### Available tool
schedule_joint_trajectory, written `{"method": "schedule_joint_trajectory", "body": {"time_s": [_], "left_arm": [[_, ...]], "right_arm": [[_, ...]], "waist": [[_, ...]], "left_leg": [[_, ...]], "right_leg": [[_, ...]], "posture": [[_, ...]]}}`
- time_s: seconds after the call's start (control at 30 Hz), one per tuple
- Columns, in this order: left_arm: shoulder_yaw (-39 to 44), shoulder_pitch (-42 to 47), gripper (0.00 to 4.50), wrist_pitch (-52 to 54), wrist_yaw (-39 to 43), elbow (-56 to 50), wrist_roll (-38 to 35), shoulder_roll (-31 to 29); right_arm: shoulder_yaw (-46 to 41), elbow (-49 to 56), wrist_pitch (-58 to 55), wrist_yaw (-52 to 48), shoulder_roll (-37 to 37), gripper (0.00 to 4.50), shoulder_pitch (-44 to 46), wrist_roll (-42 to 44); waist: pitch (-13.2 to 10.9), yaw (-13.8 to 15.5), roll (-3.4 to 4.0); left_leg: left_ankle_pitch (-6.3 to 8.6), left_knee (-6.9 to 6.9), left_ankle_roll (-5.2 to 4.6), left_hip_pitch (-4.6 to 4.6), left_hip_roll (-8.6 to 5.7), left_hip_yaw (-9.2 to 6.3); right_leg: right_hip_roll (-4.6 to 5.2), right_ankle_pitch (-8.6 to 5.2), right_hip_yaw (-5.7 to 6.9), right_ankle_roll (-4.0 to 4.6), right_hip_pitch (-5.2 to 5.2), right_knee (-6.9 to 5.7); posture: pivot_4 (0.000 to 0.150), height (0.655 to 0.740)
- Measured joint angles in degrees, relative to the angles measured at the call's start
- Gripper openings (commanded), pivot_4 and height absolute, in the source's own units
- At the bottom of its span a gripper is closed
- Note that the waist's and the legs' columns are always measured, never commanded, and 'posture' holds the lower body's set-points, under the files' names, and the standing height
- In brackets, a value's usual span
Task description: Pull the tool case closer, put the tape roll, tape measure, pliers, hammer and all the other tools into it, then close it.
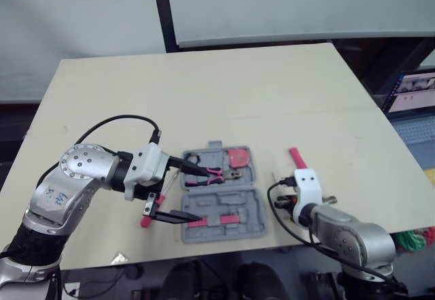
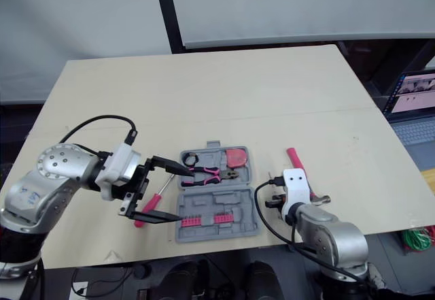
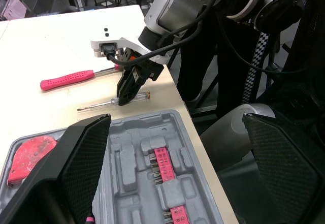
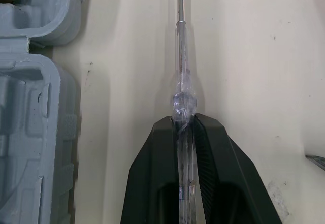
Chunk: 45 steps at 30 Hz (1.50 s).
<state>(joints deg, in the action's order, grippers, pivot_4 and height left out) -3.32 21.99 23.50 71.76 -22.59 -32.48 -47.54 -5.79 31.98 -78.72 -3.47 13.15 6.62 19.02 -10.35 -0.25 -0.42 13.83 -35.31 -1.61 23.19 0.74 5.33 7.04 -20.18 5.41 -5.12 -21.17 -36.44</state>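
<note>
The grey tool case (image 1: pixel 221 191) lies open near the table's front edge. Its far half holds pink-handled pliers (image 1: pixel 214 173), a pink tape measure (image 1: pixel 239 157) and a black tape roll (image 1: pixel 192 157). The near half holds pink bits (image 1: pixel 211 220). My left gripper (image 1: pixel 204 194) stands open over the case's left side, one finger above the pliers, the other above the bit tray. My right gripper (image 4: pixel 184 120) is shut on a small clear-handled screwdriver (image 4: pixel 181 56), low over the table just right of the case. A pink-handled tool (image 1: pixel 297 157) lies beyond it.
A red-handled screwdriver (image 2: pixel 149 201) lies on the table left of the case, under my left gripper. The table's front edge (image 1: pixel 224 249) runs close in front of the case and both grippers. The far half of the tabletop (image 1: pixel 224 89) is bare.
</note>
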Motion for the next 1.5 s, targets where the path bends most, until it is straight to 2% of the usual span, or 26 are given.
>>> {"method": "schedule_joint_trajectory", "body": {"time_s": [0.2, 0.27, 0.37, 0.47, 0.5, 0.57, 0.67, 0.8, 0.9, 1.1, 1.23, 1.5], "left_arm": [[0.0, 0.03, 4.5, -0.6, 0.16, 0.33, 0.23, 0.0], [0.0, 0.03, 4.5, -0.96, 0.26, 0.67, 0.38, 0.0], [-0.03, 0.2, 4.5, -1.47, 0.33, 0.78, 0.86, 0.1], [-0.05, 0.3, 4.5, -1.99, 0.26, 0.89, 1.27, 0.66], [-0.06, 0.3, 4.5, -2.19, 0.19, 0.96, 1.41, 1.04], [-0.27, 0.27, 4.5, -2.54, -0.03, 0.98, 1.68, 1.82], [-0.57, 0.19, 4.5, -2.72, -0.53, 0.97, 2.32, 2.05], [-0.7, 0.03, 4.5, -2.68, -1.21, 0.76, 2.56, 2.24], [-0.62, -0.09, 4.5, -2.68, -1.61, 0.67, 2.64, 2.23], [-0.56, -0.16, 4.5, -2.64, -2.32, 0.55, 2.83, 2.22], [-0.53, -0.2, 4.5, -2.65, -2.89, 0.5, 2.95, 2.22], [-0.5, -0.4, 4.5, -2.69, -3.37, 0.49, 3.24, 2.22]], "right_arm": [[-0.28, 1.59, -1.11, -0.29, 0.86, 4.45, -0.08, 0.2], [-1.87, 3.17, -3.4, -1.53, 3.5, 4.45, 1.03, 0.95], [-3.01, 6.3, -5.92, -6.3, 11.22, 4.45, 4.55, 3.57], [-1.02, 5.61, -3.97, -17.67, 25.46, 4.45, 7.96, 8.18], [0.7, 4.67, -0.97, -21.91, 29.83, 4.45, 8.68, 8.71], [9.34, -0.16, 12.16, -34.1, 41.1, 4.45, 9.64, 5.95], [20.46, -9.47, 30.74, -47.59, 48.87, 4.45, 11.63, -1.69], [31.32, -25.3, 57.89, -61.18, 47.95, 4.45, 22.97, -13.64], [34.51, -33.08, 73.4, -67.03, 44.84, 4.45, 30.9, -20.1], [41.93, -46.3, 101.9, -70.81, 39.95, 4.45, 39.02, -33.71], [44.63, -52.39, 116.0, -70.8, 38.68, 4.45, 42.48, -41.21], [45.94, -57.08, 128.37, -66.73, 34.85, 4.45, 44.43, -50.3]], "waist": [[0.0, 0.19, 0.0], [0.0, 0.13, 0.0], [0.0, 0.01, 0.0], [-0.01, 0.04, 0.01], [-0.01, 0.06, 0.0], [-0.02, 0.04, -0.01], [-0.04, 0.03, -0.04], [-0.05, -0.66, -0.01], [-0.05, -1.07, -0.01], [-0.06, -1.03, -0.02], [-0.06, -1.25, -0.01], [-0.06, -1.29, -0.01]], "left_leg": [[0.01, 0.0, -0.02, 0.03, -0.02, 0.02], [0.01, 0.0, -0.03, 0.05, -0.02, 0.06], [0.02, 0.02, -0.04, 0.07, 0.0, 0.09], [0.18, 0.01, -0.32, 0.07, 0.01, 0.14], [0.2, 0.0, -0.35, 0.07, 0.04, 0.14], [0.24, -0.07, -0.39, 0.05, 0.07, 0.15], [0.2, -0.28, -0.23, 0.06, 0.14, 0.2], [0.23, -0.66, -0.2, 0.04, 0.23, 0.42], [0.27, -0.74, -0.12, 0.05, 0.31, 0.41], [0.3, -0.83, -0.09, 0.09, 0.32, 0.42], [0.3, -0.89, -0.08, 0.07, 0.34, 0.42], [0.3, -0.9, -0.06, 0.04, 0.38, 0.43]], "right_leg": [[0.05, 0.0, 0.0, 0.0, -0.02, 0.01], [0.05, 0.0, -0.04, 0.0, -0.07, -0.01], [0.02, 0.0, -0.06, 0.0, -0.15, -0.03], [-0.01, 0.0, -0.07, 0.01, -0.14, 0.01], [-0.05, 0.0, -0.06, 0.01, -0.12, 0.04], [-0.18, 0.0, -0.07, 0.0, -0.05, 0.13], [-0.31, 0.01, -0.13, -0.03, -0.02, 0.13], [-0.32, 0.04, -0.23, -0.08, -0.05, -0.09], [-0.34, 0.04, -0.31, -0.08, -0.02, -0.07], [-0.32, 0.02, -0.31, -0.06, 0.0, -0.03], [-0.33, 0.02, -0.35, -0.06, 0.0, -0.11], [-0.36, 0.0, -0.38, -0.02, 0.01, -0.15]], "posture": [[0.15, 0.7278], [0.15, 0.7278], [0.15, 0.7278], [0.15, 0.7278], [0.15, 0.7278], [0.15, 0.7278], [0.15, 0.7278], [0.15, 0.7278], [0.15, 0.7278], [0.15, 0.7278], [0.15, 0.7278], [0.15, 0.7278]]}}
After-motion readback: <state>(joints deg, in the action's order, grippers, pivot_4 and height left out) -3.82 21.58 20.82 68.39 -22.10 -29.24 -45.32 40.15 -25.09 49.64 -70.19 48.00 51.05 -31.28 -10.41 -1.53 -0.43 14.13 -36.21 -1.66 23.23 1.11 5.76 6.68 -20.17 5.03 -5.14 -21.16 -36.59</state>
